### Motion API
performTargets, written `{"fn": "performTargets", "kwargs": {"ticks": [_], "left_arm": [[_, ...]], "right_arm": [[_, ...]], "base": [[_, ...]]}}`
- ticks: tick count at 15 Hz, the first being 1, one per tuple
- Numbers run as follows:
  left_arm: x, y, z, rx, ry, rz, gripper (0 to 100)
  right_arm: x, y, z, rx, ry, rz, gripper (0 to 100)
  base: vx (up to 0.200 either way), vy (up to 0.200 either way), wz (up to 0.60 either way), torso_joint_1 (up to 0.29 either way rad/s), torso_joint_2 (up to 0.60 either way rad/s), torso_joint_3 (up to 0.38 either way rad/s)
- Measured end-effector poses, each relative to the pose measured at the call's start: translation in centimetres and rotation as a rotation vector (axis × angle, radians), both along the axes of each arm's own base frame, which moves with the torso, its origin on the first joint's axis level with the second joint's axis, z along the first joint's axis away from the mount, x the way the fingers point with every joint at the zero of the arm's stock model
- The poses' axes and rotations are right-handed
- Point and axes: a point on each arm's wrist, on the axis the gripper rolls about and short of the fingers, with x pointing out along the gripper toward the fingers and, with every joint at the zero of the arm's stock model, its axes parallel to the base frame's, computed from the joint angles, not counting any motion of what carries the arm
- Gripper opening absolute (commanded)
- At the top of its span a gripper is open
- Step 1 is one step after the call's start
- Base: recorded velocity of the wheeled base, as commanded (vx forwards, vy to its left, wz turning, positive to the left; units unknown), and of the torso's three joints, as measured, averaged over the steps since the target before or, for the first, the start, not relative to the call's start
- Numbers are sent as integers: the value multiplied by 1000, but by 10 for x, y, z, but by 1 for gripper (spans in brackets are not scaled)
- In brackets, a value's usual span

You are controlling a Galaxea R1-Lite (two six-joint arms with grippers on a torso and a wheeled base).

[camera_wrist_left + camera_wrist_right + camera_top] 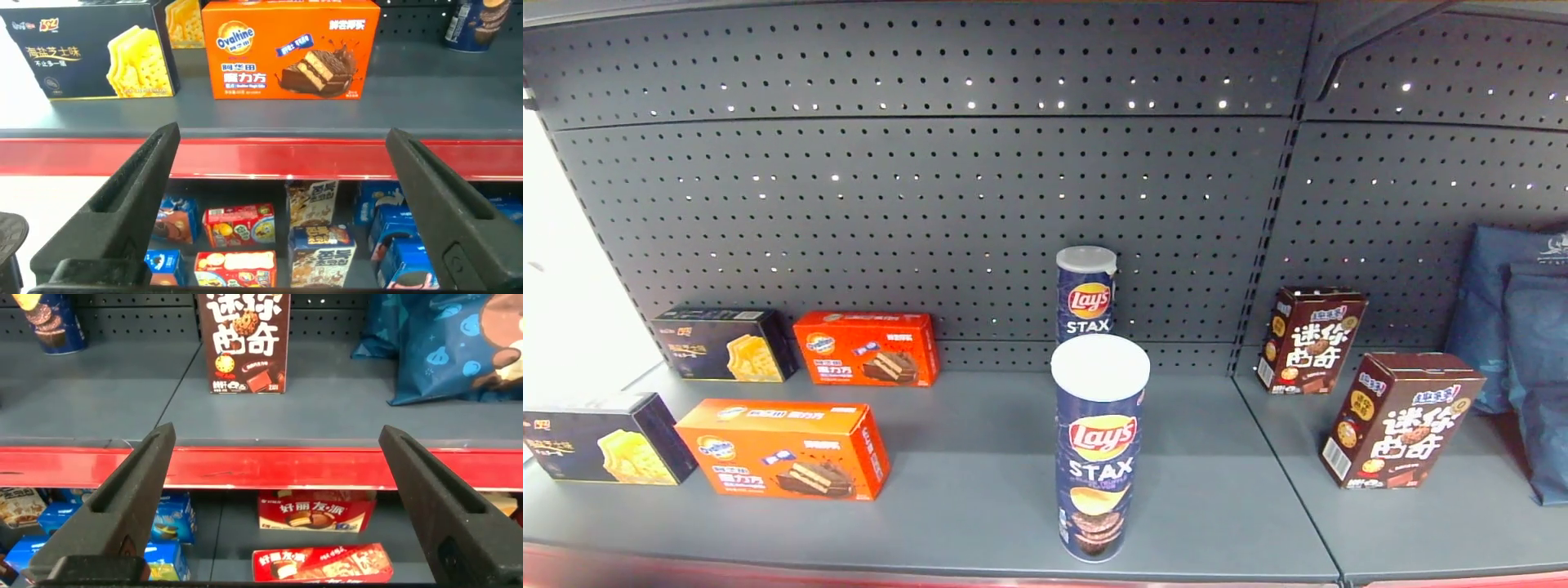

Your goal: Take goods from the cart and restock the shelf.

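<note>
My left hand (pixel 282 139): wide, empty | my right hand (pixel 278 433): wide, empty | both at shelf (pixel 980 474) front edge | front chip can (pixel 1098 441): upright, mid-shelf

Grey pegboard wall (pixel 915 196), light pinpricks

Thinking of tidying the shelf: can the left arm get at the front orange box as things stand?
Probably yes. The left gripper, jaws open, faces the front orange box with only the shelf lip between them. It only looks to need lifting above the red shelf lip.
</note>
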Motion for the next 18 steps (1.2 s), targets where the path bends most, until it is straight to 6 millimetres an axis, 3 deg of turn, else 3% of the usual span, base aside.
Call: {"fn": "performTargets", "kwargs": {"ticks": [18], "left_arm": [[0, 0, 0, 1, 0, -3, 100]], "right_arm": [[0, 0, 0, 0, -1, 2, 100]], "base": [[0, 11, 0, 0, 0, 0]]}}
